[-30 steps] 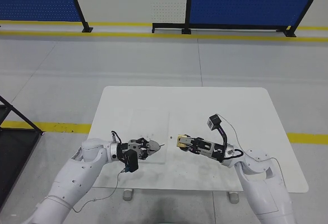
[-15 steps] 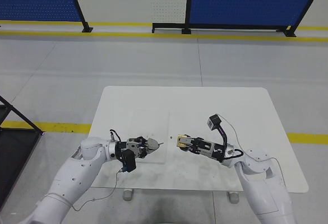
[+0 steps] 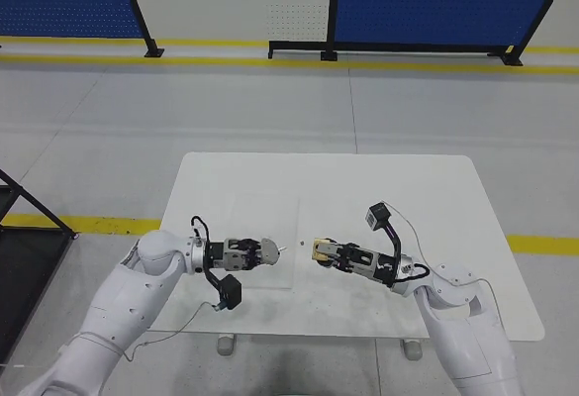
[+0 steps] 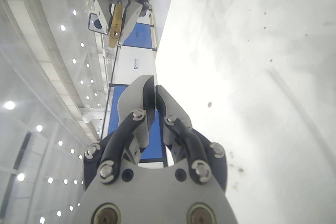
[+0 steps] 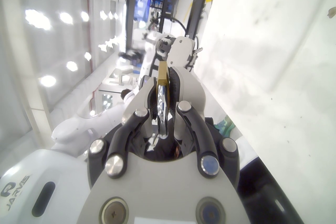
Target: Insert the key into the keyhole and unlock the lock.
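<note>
Above the white table, my two grippers face each other across a short gap. The left gripper is shut on a small silver key, whose tip points toward the lock; in the right wrist view the key sticks out of that far gripper. The right gripper is shut on a brass padlock with a silver shackle between its fingers. In the left wrist view the padlock shows end-on, farther off. Key and padlock are apart.
A faint pale mat lies on the table under the left gripper. A black rack stands on the floor left of the table. The far half and the right side of the table are bare.
The left gripper has shifted slightly away from the table's front edge with the key, and its wrist has rolled. The right arm has kept still.
</note>
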Robot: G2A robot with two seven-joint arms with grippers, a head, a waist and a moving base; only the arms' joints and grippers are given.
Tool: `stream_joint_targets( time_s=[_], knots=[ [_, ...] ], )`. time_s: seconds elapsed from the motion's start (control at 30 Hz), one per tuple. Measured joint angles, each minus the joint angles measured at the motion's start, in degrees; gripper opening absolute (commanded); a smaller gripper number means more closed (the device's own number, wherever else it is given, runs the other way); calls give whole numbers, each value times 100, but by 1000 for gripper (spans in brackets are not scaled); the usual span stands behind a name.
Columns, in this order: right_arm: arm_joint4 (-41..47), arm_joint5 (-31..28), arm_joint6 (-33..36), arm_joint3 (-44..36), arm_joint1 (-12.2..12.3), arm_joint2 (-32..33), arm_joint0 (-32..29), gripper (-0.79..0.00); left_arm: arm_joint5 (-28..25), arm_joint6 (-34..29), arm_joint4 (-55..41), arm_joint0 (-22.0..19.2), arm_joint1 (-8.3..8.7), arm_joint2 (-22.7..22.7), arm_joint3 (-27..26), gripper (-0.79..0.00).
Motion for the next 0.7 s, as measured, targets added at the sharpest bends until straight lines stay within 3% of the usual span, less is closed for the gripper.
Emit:
stream_joint_targets(
  time_s=[0.33, 0.5, 0.7],
  knots=[
    [0, 0, 0, 0, 0, 0, 0, -785, 1866, 1403, 59, -826, -40, 298, 871, -785],
    [0, 0, 0, 0, 0, 0, 0, -785, 1931, 1360, 77, -1183, -76, 553, 1020, -785],
    [0, 0, 0, 0, 0, 0, 0, -785, 1936, 1358, 46, -1274, -92, 681, 1088, -785]
  ],
)
